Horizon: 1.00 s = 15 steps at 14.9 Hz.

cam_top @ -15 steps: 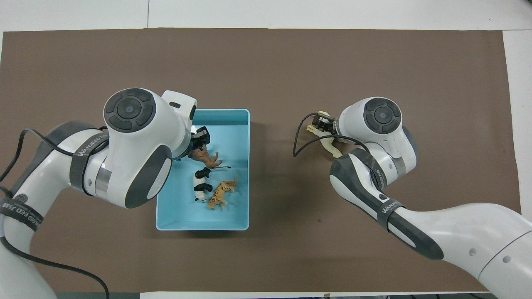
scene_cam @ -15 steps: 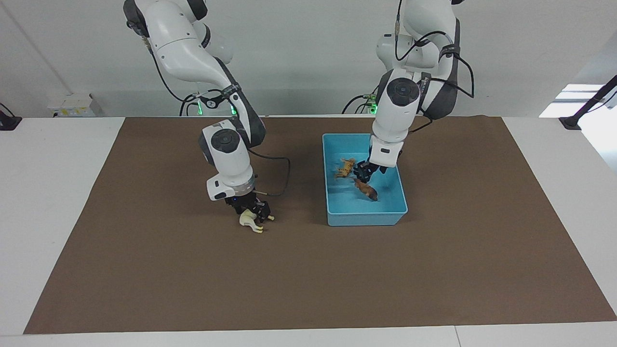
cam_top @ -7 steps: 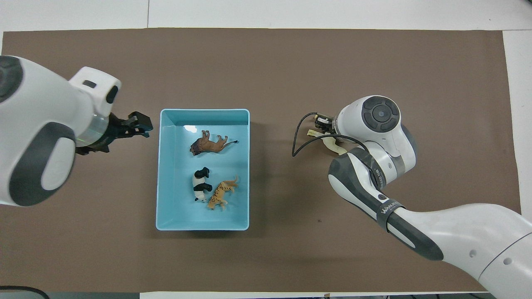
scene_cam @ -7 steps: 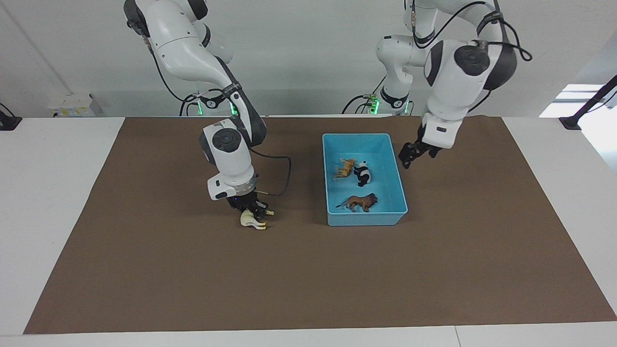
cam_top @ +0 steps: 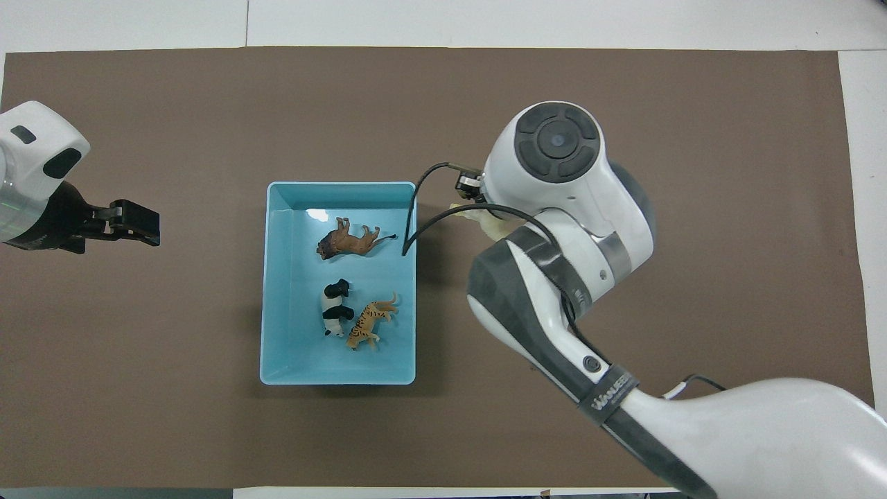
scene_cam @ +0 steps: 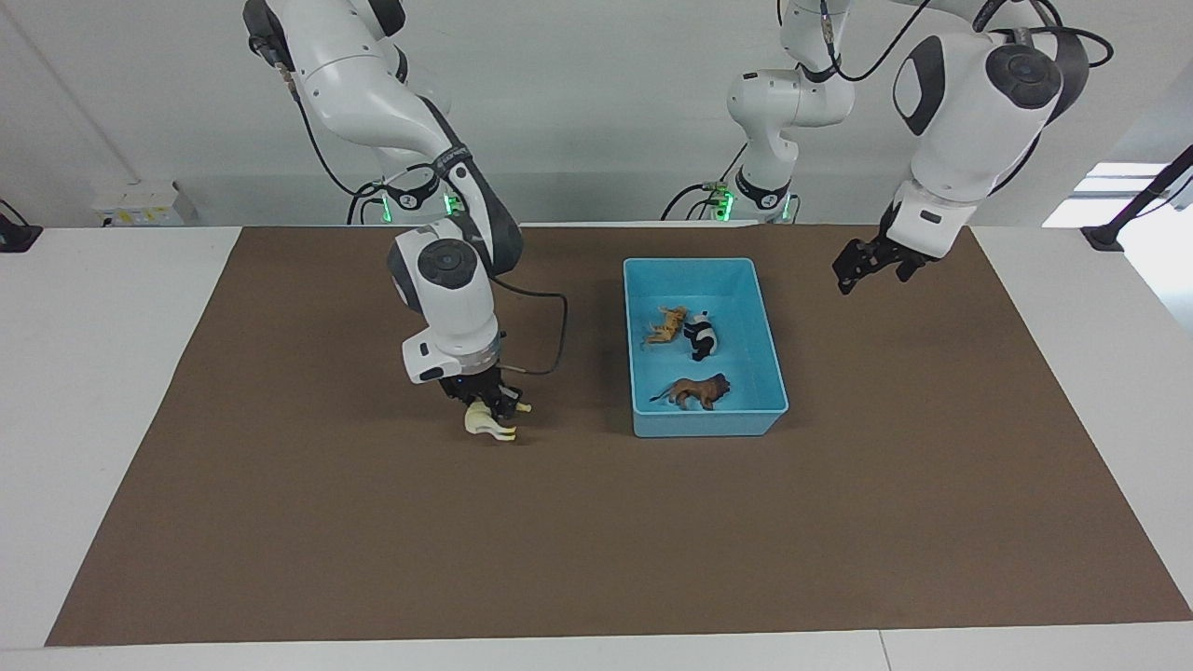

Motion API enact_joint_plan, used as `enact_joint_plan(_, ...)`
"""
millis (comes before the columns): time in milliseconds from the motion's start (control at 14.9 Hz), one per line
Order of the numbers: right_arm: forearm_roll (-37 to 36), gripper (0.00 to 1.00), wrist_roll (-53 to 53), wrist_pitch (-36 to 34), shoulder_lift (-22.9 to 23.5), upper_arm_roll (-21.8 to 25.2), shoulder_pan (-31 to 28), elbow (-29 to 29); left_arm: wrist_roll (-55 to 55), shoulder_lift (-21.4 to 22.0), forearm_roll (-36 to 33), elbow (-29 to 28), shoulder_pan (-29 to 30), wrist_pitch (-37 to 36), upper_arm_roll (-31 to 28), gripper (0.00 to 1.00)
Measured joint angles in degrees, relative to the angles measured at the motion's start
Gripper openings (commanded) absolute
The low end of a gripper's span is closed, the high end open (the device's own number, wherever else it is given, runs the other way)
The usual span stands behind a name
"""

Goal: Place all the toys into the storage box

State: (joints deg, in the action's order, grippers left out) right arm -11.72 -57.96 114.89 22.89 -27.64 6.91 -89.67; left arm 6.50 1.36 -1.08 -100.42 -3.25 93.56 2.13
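Right gripper (scene_cam: 491, 407) grips our horse (scene_cam: 486, 424) above the bench; we carry it level over the box (scene_cam: 767, 321) before releasing. Left gripper (scene_cam: 869, 266) waits, empty.

The box (scene_cam: 706, 424) is light blue. In it lie an orange tiger (scene_cam: 666, 325) with dark stripes, a black-and-white panda (scene_cam: 701, 336) and a brown lion (scene_cam: 697, 391) with a darker mane. The horse (scene_cam: 486, 424) is cream-white. The mat (scene_cam: 596, 550) is plain brown on a white table (scene_cam: 93, 373). Both arms are white with dark grey joints and black grippers.
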Motion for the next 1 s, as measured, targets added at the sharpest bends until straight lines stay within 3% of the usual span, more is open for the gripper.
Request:
enact_joint_plan(201,2.09,0.0,-4.47,0.3,-0.87,-0.23,7.06,2.55,-2.76,0.02,0.0,0.07,0.88,-1.13,0.45,1.0)
enact_joint_plan(536,3.8,0.0,-11.49,12.29,1.31,-0.14,17.69,-1.44,-6.19,0.1,0.03,0.42,1.72,-1.16,0.5,1.0)
enact_joint_plan(603,3.73,0.99,-12.47,14.3,2.39,-0.03,19.53,-3.01,-6.24,0.1,0.03,0.43,1.72,-1.06,0.56,1.0)
enact_joint_plan(870,3.71,1.0,-18.51,16.0,4.03,0.34,20.5,-5.29,-6.32,0.1,0.03,0.47,1.72,-0.8,0.76,1.0)
enact_joint_plan(1004,3.71,1.0,-22.46,13.45,3.53,0.46,20.23,-4.37,-6.36,0.1,0.03,0.51,1.72,-0.63,0.76,1.0)
